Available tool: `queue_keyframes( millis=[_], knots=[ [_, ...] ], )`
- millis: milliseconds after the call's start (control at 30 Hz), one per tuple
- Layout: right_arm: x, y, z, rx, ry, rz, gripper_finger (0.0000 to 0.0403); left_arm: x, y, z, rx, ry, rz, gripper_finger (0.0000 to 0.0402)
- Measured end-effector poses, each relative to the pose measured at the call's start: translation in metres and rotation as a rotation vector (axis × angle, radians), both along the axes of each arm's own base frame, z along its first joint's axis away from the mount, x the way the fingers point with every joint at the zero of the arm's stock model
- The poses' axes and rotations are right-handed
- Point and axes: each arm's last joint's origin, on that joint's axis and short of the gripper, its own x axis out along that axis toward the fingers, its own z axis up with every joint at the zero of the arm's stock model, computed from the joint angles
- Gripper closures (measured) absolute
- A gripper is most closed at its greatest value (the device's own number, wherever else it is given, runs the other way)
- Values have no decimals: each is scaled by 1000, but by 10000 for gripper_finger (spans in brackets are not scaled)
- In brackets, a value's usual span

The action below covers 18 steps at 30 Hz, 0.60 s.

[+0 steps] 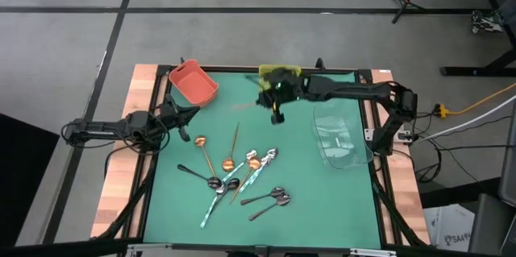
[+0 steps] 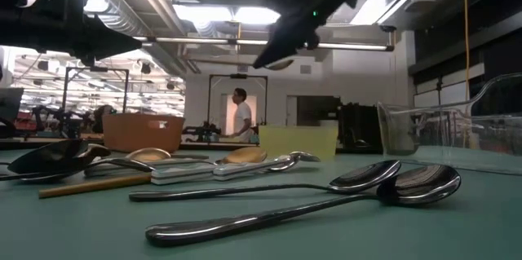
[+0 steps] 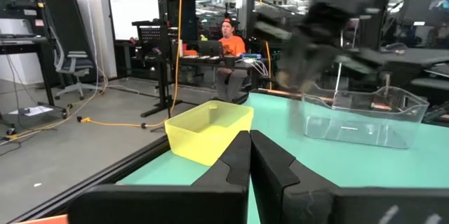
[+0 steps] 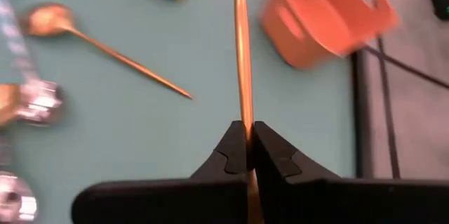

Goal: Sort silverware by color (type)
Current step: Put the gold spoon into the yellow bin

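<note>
The right gripper (image 4: 247, 155) hangs in the air just in front of the yellow bin (image 1: 279, 72), its fingers pressed together on the thin handle of a gold spoon (image 4: 242, 55), which sticks out far beyond the fingertips. The grip sits at one end of a long, slick rod, so the spoon can pivot or slide between the pads; if that happens it likely drops onto the green mat (image 1: 322, 201) short of the yellow bin, or swings and catches a bin wall on the way in. Which bin suits gold is a judgement: the orange bin (image 1: 193, 81) lies to the left of the yellow one and the clear bin (image 1: 342, 138) to its right and nearer the front edge, so a wrong choice would mix the colours. The rest of the silverware (image 1: 242, 178) lies well in front of the yellow bin in a loose, overlapping cluster of gold, dark and silver pieces, where a later pick could drag a neighbour along. The left gripper (image 3: 248, 155) waits with fingers together beside the orange bin.
</note>
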Motion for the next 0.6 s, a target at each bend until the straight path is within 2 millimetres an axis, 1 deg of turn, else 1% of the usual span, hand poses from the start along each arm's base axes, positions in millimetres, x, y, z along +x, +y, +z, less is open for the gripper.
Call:
queue_keyframes(
  millis=[233, 367, 500, 600],
  knots=[
    [-25, -66, 0, 3, -3, -182, 402, 0, 0, 0, 0, -1, 0, 401],
    [-43, -98, -9, 28, -32, -303, 402, 0, 0, 0, 0, 0, 0, 401],
    [-59, -119, -26, 56, -81, -412, 402, 0, 0, 0, 0, -1, 0, 401],
    [-69, -129, -37, 89, -126, -482, 402, 0, 0, 0, 0, -1, 0, 401]
  ],
)
